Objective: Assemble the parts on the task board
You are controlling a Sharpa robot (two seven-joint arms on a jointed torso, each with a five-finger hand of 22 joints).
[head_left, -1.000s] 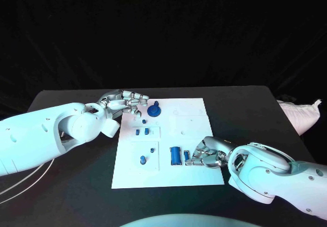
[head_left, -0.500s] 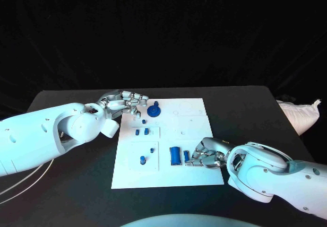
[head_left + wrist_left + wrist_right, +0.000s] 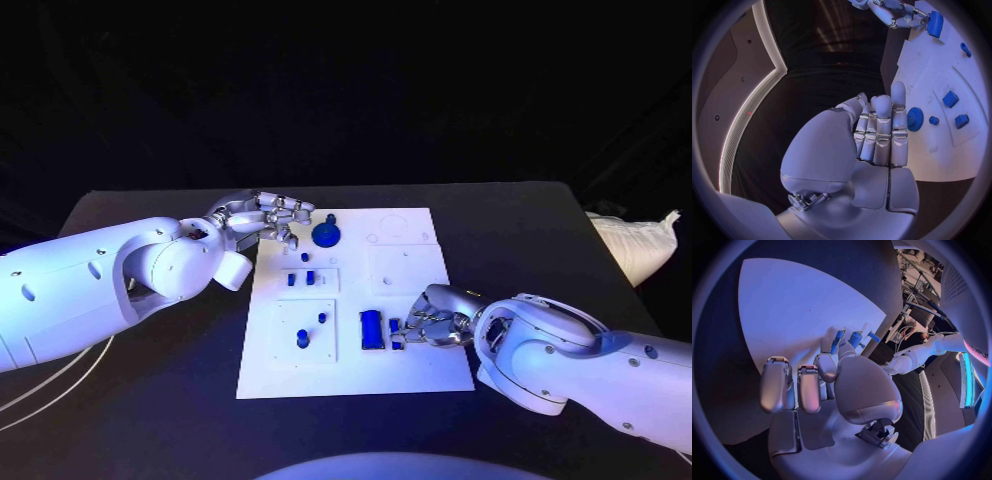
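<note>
**Black bench, white board: two hands at work among blue parts**

Black cloth backs the dark bench (image 3: 548,260), where the white task board (image 3: 411,370) lies at the centre. The robot's left hand (image 3: 267,218) sits at the board's far left corner, its fingers curled in together with nothing visibly between them; the left wrist view shows those fingers (image 3: 879,135) lying straight and close side by side next to the round blue gear-like part (image 3: 327,235). That part stands on the board just right of the hand, apart from it as far as the views show. Nearer, two small blue blocks (image 3: 299,279) rest side by side in a marked square, and two further small blue pieces (image 3: 307,334) lie in the square below. On the board's near right, the right hand (image 3: 433,325) has its fingertips closed round a slim blue peg (image 3: 394,332), which sits just beside a larger blue cylinder (image 3: 372,329) lying on the board. A white bag (image 3: 635,245) rests at the bench's right edge.
</note>
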